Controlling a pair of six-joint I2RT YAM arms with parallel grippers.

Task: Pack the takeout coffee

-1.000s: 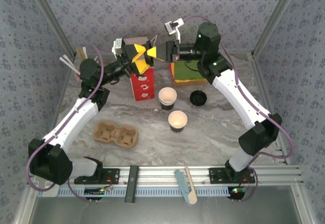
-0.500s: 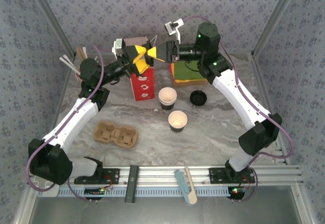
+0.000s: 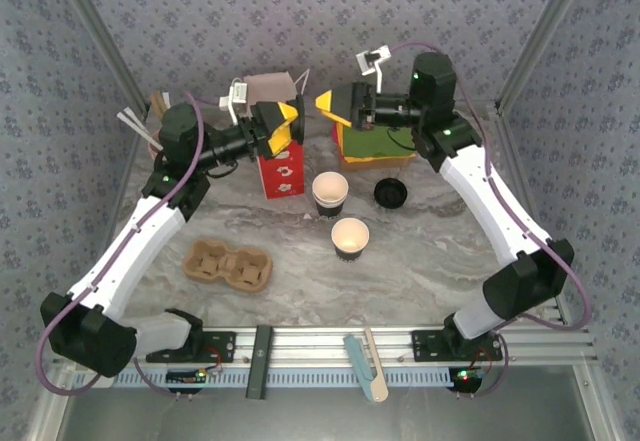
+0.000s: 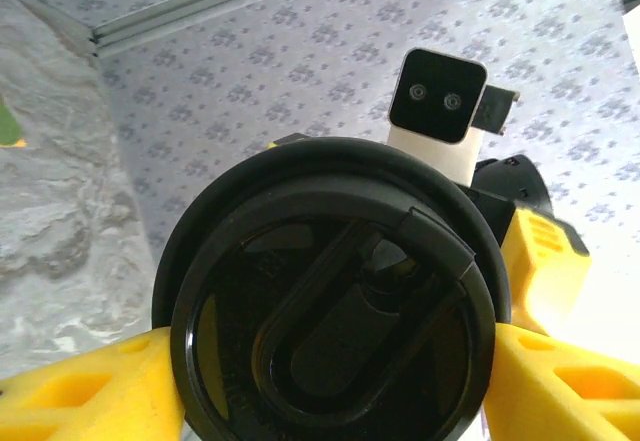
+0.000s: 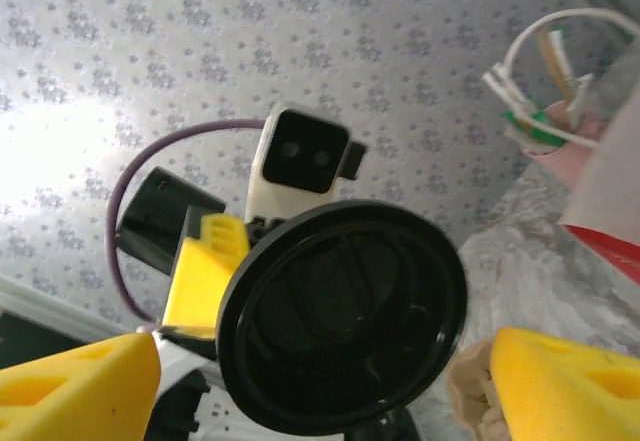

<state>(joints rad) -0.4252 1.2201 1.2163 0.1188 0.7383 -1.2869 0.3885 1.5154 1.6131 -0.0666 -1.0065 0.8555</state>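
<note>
Above the back of the desk [image 3: 430, 251], my two arms stretch level, wrists facing each other.
My left gripper [image 3: 280, 128] pinches a black lid [image 4: 335, 331] by its rim; my right gripper [image 3: 335, 109] gapes wide just beside it. At mid-desk stand the far cup [image 3: 330, 191] and near cup [image 3: 350, 234], both open, with a second lid [image 3: 390, 193] lying beside them.

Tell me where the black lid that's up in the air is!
The left wrist view shows the black lid pinched in the left tool; from above, it hangs at the table's back by the red box, facing the right tool.
</note>
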